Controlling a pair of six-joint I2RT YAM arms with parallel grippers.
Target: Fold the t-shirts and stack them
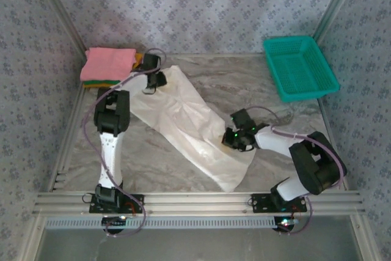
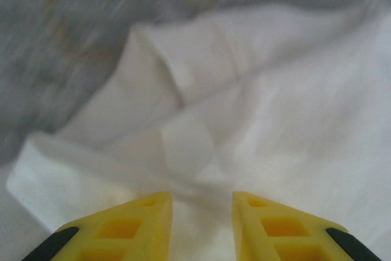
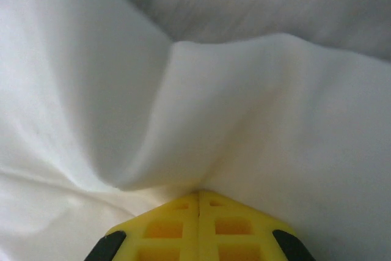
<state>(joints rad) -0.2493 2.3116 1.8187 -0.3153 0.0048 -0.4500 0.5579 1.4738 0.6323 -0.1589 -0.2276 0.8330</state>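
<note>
The white t-shirt [image 1: 183,117] lies slantwise across the marble table [image 1: 153,166], from the far left down to the near right, creased and partly doubled over. In the far left corner sits a folded stack with the pink shirt [image 1: 109,62] on top and the green shirt [image 1: 90,79] and orange shirt [image 1: 105,84] showing as edges beneath, which makes four shirts in all. The one teal basket [image 1: 274,71] stands at the far right, well apart from every shirt.

My left arm reaches far forward with its wrist bent down. My left gripper [image 2: 201,197] is at the shirt's far end, near the stack. Its fingers stand apart with cloth between them, and I cannot tell whether they grip. My right arm folds back at the elbow, forearm pointing left. My right gripper [image 3: 198,195] is clenched on a raised fold of the white t-shirt.
</note>
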